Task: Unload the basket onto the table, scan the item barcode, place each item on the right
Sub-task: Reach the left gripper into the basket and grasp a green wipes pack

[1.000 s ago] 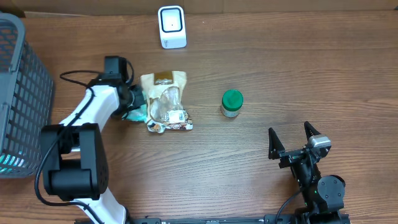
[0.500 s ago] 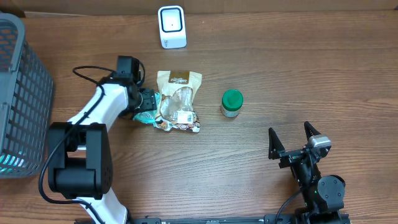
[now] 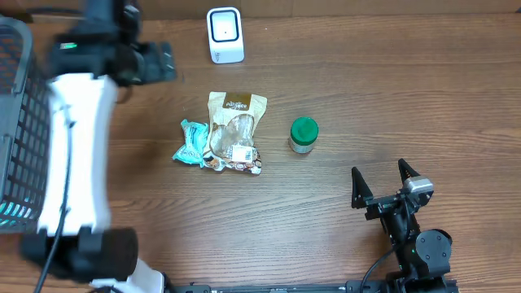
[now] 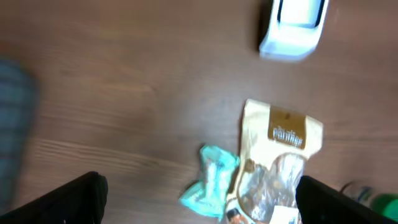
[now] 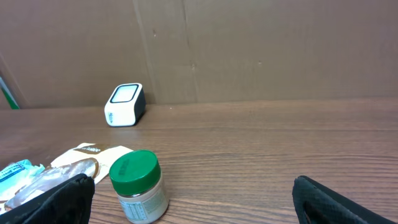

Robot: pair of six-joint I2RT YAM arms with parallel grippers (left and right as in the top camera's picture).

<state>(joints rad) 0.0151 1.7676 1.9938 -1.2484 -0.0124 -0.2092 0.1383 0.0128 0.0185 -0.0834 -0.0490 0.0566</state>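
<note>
— On the counter [image 3: 391, 98], item status?
— Pouch [image 3: 234, 130] lies flat, label [image 3: 238, 152] up; scanner [image 3: 225, 34] at its twelve o'clock.
— Grip?
— Left fingers [image 4: 68, 199] and right fingers [image 3: 359, 189] apart, empty. Advise gripping pouch's edge, presenting label squarely.

Wood-grain worktop [image 4: 124, 81]. White scanner [image 4: 292, 28] at 1 o'clock. Beige snack bag [image 4: 277, 162] at 5 o'clock, with a teal packet [image 4: 211, 183] just beside its left edge. The left claw [image 4: 200, 204] is spread wide and empty, fingers [image 4: 62, 199] at 7 and 4 o'clock.
</note>
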